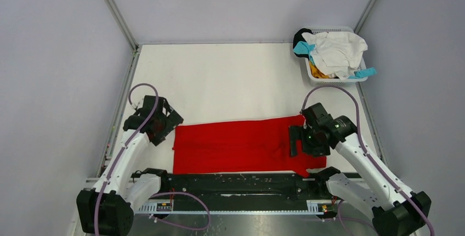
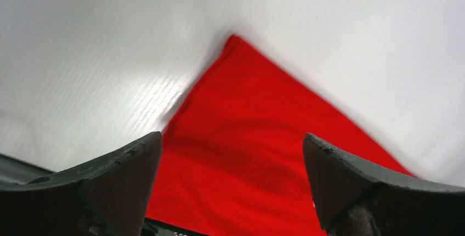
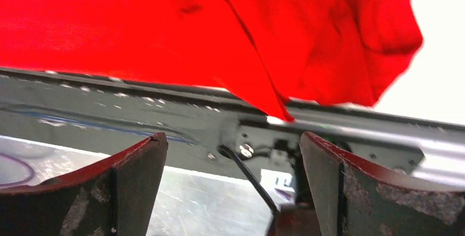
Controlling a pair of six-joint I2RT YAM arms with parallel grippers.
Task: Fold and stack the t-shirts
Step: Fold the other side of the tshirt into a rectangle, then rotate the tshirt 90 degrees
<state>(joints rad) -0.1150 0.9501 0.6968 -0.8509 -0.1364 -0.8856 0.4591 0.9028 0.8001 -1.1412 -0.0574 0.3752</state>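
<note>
One red t-shirt [image 1: 236,145] is laid flat near the front edge of the white table [image 1: 219,77], enclosed by grey walls [image 1: 241,5]; other t-shirts [image 1: 337,52] are heaped in a far-right basket [image 1: 312,77]. By the left wrist camera, the left gripper [image 2: 230,137] is shown spread above a red corner. By the right wrist camera, the right gripper [image 3: 231,134] is shown spread, empty, over a metal rail [image 3: 137,112].

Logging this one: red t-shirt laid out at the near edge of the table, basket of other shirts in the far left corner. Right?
One slip: the basket of other shirts stands in the far right corner, not the left, as the top external view shows. The red t-shirt does lie at the near edge of the table.
</note>
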